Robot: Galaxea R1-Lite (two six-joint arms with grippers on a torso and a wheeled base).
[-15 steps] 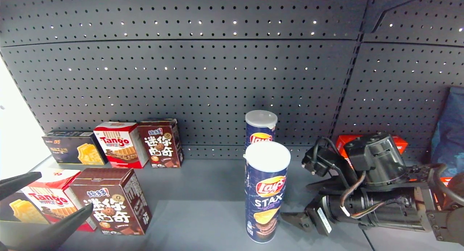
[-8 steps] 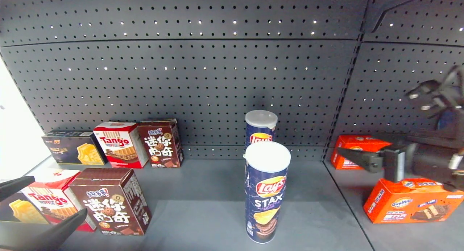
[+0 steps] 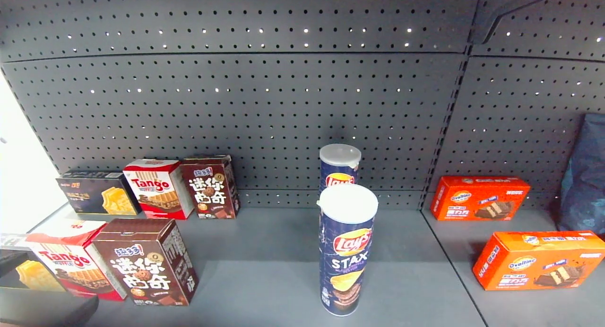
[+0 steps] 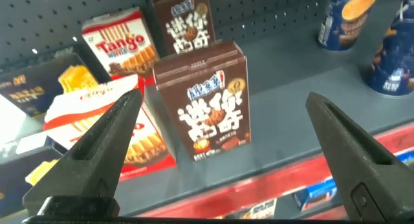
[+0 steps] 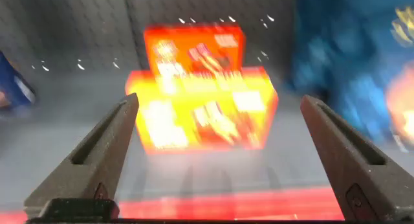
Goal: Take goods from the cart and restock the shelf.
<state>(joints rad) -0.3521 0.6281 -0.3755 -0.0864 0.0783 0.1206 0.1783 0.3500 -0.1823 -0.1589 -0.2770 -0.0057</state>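
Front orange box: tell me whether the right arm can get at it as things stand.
Probably yes. The right hand is open and faces the front orange box head-on, with bare shelf between them. The blue bag stands off to one side, clear of the path.

bare shelf (image 3: 264, 242) mid-left, chip cans (image 3: 347, 251) (upright) centre

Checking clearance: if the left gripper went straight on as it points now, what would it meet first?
Most likely the front brown box, which stands upright, centred ahead of the open left gripper; how far off is unclear.
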